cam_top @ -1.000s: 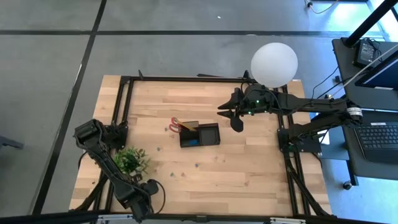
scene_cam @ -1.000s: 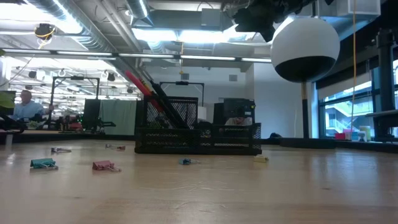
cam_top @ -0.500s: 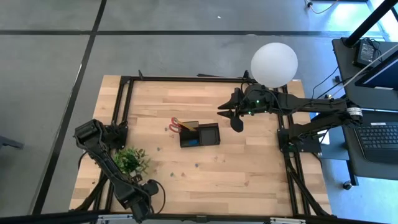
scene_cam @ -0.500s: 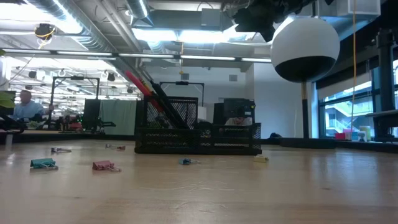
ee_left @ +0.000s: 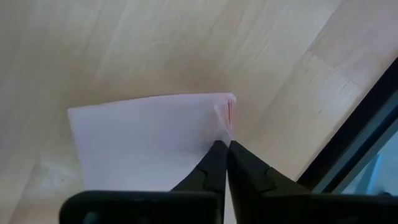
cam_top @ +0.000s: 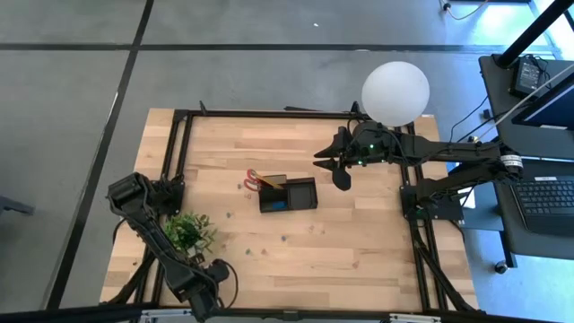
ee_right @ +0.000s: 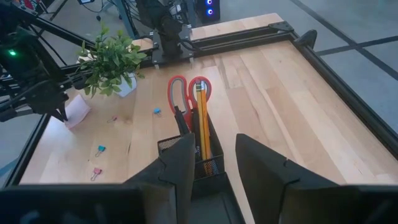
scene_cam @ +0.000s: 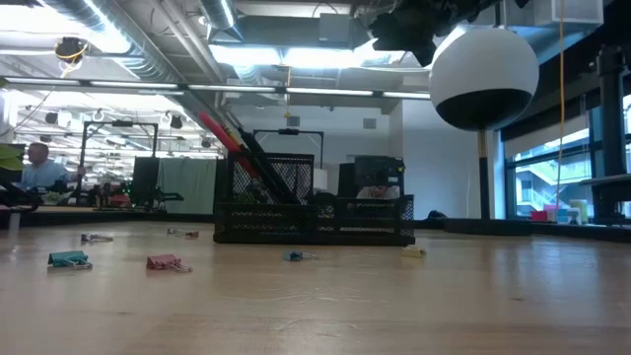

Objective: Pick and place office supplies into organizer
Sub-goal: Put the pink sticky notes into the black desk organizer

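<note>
The pink sticky-note pad [ee_left: 149, 143] lies flat on the wooden table near its front left corner. My left gripper [ee_left: 225, 149] points down at it and is shut on its edge; the right wrist view shows the same gripper [ee_right: 62, 114] at the pad [ee_right: 79, 109]. The black mesh organizer [cam_top: 289, 195] stands mid-table with red-handled scissors [ee_right: 186, 90] and yellow pencils [ee_right: 202, 118] upright in it. My right gripper [cam_top: 341, 177] hovers open to the organizer's right, high above the table. My left gripper pinches the pad's edge close to a corner [ee_left: 225, 127] between its two fingertips. It comes from above, pointing down. The pad rests flat on the table, and its sheets fan apart slightly at that corner [ee_left: 230, 106].
A small green potted plant [cam_top: 188, 231] stands right beside my left arm. Small clips [scene_cam: 69, 259] [scene_cam: 168, 262] [scene_cam: 296, 256] lie scattered in front of the organizer. A lamp with a white globe [cam_top: 395, 92] stands at the far right, and a black frame [cam_top: 179, 144] borders the table.
</note>
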Robot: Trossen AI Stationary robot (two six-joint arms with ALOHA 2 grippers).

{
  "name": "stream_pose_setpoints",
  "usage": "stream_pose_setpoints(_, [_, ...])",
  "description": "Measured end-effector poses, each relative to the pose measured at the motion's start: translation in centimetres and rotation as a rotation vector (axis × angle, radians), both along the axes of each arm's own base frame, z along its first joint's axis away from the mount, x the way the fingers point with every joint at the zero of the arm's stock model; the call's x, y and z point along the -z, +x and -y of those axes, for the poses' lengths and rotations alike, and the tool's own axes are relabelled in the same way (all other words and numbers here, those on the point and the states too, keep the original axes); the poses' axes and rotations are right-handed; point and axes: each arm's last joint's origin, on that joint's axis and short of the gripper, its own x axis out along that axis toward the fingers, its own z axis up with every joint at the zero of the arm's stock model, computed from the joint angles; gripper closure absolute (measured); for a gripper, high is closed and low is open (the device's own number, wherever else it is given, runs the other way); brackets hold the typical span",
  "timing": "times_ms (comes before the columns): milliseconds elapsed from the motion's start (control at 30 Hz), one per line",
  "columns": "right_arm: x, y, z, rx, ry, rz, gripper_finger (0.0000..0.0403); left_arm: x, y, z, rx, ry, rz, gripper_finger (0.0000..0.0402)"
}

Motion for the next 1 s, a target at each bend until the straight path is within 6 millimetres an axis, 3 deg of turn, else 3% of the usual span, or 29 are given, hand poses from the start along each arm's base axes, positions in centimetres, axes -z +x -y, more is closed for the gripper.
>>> stream_pose_setpoints(367, [0.0, 0.0, 0.0, 0.000, 0.000, 0.000, 0.0281, -0.1, 0.1, 0.1, 0.006, -0.004, 0.000, 0.0399])
stream_pose_setpoints(800, [0.0, 0.0, 0.0, -0.001, -0.003, 0.000, 0.0281, -2.9, 0.7, 0.9, 0.025, 0.020, -0.012, 0.0400])
stream_pose_setpoints(1000, [0.0, 0.0, 0.0, 0.000, -0.002, 0.000, 0.0281, -3.2, 0.6, 0.7, 0.037, 0.055, -0.020, 0.0400])
